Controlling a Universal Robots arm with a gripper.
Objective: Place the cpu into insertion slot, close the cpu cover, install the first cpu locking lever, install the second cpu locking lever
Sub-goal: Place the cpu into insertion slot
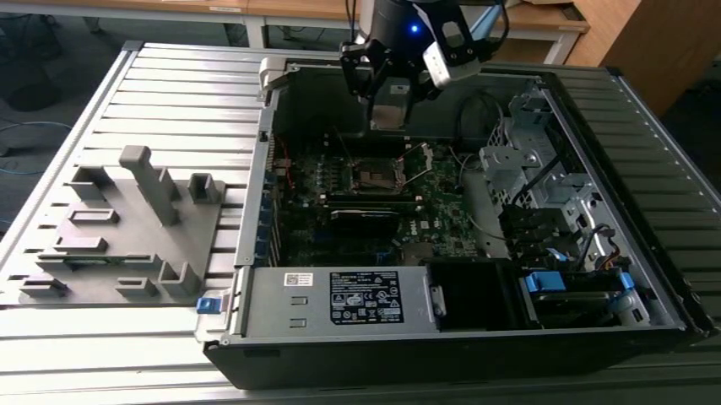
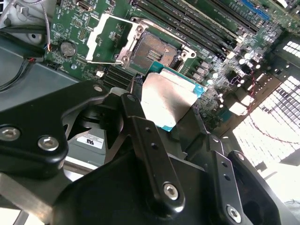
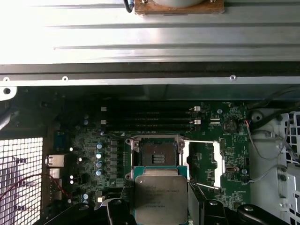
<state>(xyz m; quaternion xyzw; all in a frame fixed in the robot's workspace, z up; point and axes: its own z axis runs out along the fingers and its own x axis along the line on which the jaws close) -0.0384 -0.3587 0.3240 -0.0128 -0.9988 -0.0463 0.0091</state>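
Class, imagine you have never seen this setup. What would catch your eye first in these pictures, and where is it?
First, the cpu, held flat in the gripper above the motherboard in both wrist views. Just beyond it lies the empty socket, with the cpu cover swung open beside it. In the exterior view, the open computer case sits on a slatted table.

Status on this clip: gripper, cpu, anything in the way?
Gripper shut on the cpu, over the board. Insertion slot empty. Cpu cover open, nothing blocking.
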